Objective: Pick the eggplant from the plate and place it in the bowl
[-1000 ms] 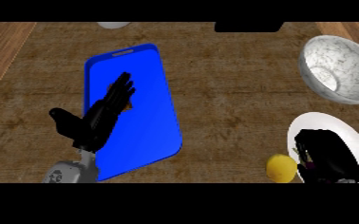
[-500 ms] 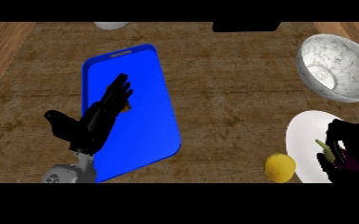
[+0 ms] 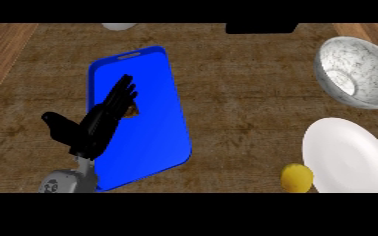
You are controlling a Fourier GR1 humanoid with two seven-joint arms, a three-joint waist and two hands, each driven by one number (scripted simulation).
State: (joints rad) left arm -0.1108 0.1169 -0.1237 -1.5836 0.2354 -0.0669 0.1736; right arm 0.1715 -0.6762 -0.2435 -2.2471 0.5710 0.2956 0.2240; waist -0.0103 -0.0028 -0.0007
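A white plate (image 3: 344, 156) lies at the right edge with nothing showing on it. The speckled grey bowl (image 3: 332, 55) stands beyond it at the upper right, and its inside looks bare. No eggplant appears anywhere in the head view. My left hand (image 3: 100, 125) rests open at the lower left, fingers straight, over a blue cutting board (image 3: 155, 135). My right hand is out of the picture.
A yellow lemon (image 3: 297, 177) sits just left of the plate near the lower edge. A small brown thing (image 3: 133, 111) peeks out beside my left fingers on the board. A white object (image 3: 118, 26) and a black one (image 3: 262, 28) lie at the far edge.
My right hand, which was on the plate with a dark thing under its fingers, has left the view at the right. The plate now shows bare. The left hand has barely moved.
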